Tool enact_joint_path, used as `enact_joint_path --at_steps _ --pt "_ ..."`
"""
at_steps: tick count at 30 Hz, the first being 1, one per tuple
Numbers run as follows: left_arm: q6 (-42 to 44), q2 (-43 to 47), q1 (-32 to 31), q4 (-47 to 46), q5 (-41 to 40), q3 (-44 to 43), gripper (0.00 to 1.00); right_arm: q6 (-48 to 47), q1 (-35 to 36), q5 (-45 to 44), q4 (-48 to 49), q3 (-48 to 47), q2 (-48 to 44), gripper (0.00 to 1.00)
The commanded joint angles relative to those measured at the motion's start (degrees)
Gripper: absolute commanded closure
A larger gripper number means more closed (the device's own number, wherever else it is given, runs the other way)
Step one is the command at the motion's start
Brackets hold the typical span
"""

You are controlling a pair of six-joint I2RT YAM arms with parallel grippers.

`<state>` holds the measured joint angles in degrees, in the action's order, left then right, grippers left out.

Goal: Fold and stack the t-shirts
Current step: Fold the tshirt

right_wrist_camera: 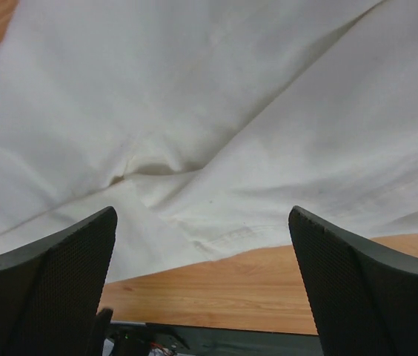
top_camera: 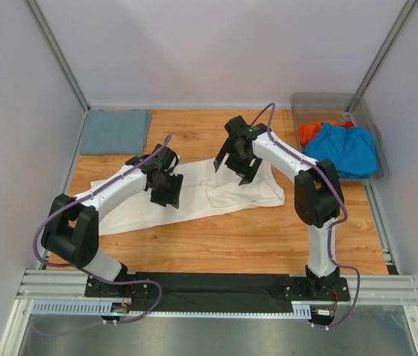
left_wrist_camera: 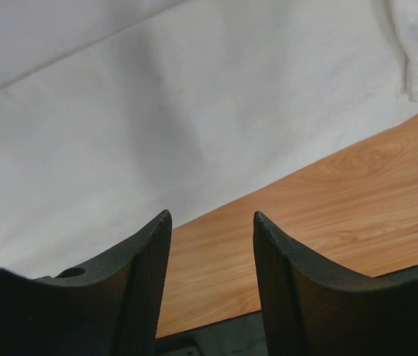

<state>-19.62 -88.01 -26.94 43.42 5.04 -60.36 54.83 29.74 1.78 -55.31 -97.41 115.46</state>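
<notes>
Four t-shirts (top_camera: 231, 194), one bin (top_camera: 326, 98), two arms (top_camera: 282, 153)

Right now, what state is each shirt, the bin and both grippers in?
cream-white t-shirt: lying on the table, creased, not gripped.
grey-blue t-shirt: folded flat, far left corner.
clear bin: upright, lidless.
bright blue t-shirt: crumpled in the bin.
orange-red t-shirt: crumpled in the bin beside the blue one.
left gripper: open, empty, over the cream-white shirt's edge.
right gripper: open wide, empty, above the same shirt.
</notes>
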Motion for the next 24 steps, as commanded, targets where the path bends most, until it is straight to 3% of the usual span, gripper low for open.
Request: enact_joint_path --at_steps 1,5,8,12,16,19,24 --pt "-1.0 8.4 0.1 -0.8 0.6 -1.3 0.45 11.1 0.0 -3.4 -7.5 -3.7 7.7 0.0" --pt "-0.7 12.6 0.2 3.5 -0.9 -3.1 0.43 11.9 0.1 -10.5 -5.5 -4.7 12.2 0.0" --pt "0.9 13.6 0.2 6.0 -2.0 -3.4 0.41 7.4 -1.7 -12.8 -6.3 -9.7 18.5 0.0" --pt "3.5 13.2 0.3 4.6 -1.3 -0.9 0.38 -5.3 -4.2 -17.9 -10.9 -24.6 28.2 0.0" --pt "3.5 5.1 0.3 0.7 -0.9 0.2 0.37 -20.4 -6.5 -12.4 -6.7 -36.6 34.7 0.0" --pt "2.0 -2.0 0.3 -1.2 -3.7 -4.1 0.39 -26.9 -6.9 -13.5 -4.1 -40.8 33.5 0.0" --pt "1.1 -11.3 1.1 1.0 -3.7 -10.9 0.4 -27.8 -7.1 -16.2 -4.7 -40.0 21.3 0.0"
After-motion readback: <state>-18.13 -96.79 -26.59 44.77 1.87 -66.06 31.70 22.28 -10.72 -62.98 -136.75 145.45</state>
